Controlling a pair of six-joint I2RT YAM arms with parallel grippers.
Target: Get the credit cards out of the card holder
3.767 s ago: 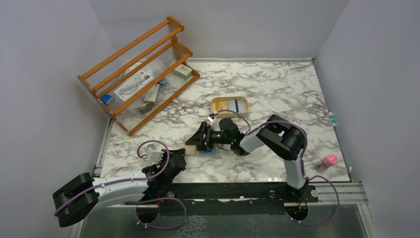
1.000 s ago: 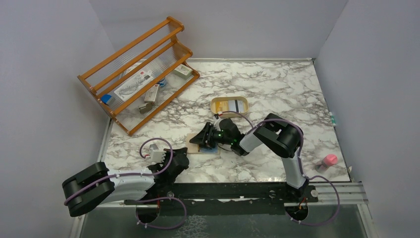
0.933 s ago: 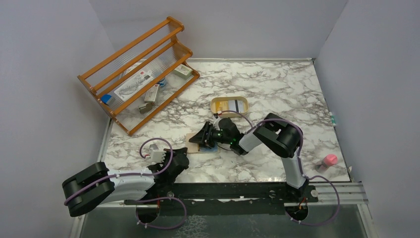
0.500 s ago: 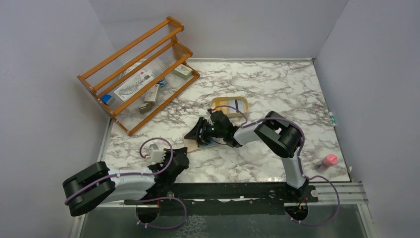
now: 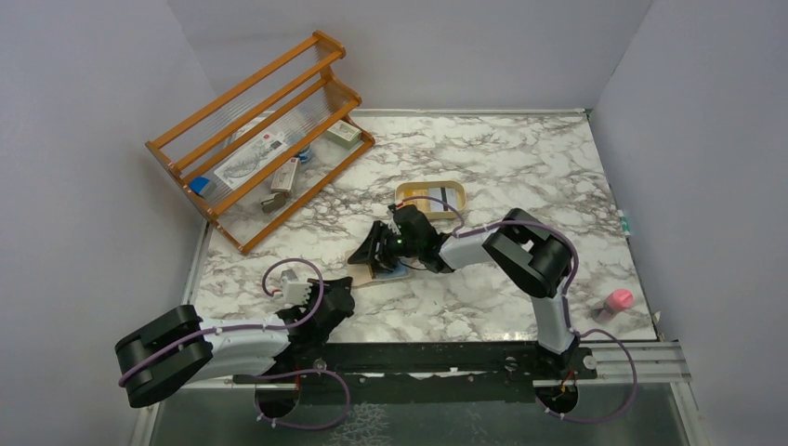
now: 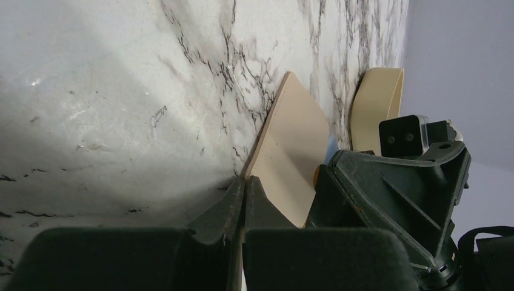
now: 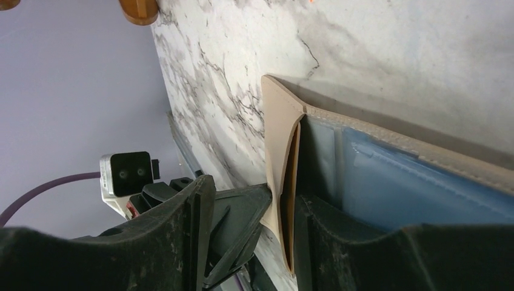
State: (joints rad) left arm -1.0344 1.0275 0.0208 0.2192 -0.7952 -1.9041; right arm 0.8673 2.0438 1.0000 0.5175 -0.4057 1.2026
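1. We see the card holder [image 7: 280, 145] tan outside, light blue inside, one flap raised, lying mid-desk [image 5: 520, 167]
2. Right end effector [image 5: 374, 253] is narrowly parted around that flap; left end effector [image 6: 243, 188] is pinched closed on the holder's edge
3. We've got bare marble to the right, cream tray [image 5: 400, 196] close behind

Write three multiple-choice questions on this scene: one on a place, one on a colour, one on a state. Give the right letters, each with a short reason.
1. Where is the tray?
A. inside the holder
B. beyond the holder, apart from it
C. on top of the holder

2. What colour is the holder's inside?
A. red
B. light blue
C. green

3. How is the left gripper?
A. shut on the holder's edge
B. wide open
C. shut on a card

Answers:
1 B, the top view shows marble between tray and holder.
2 B, the right wrist view shows a blue lining.
3 A, its jaws meet with the holder's edge between them.
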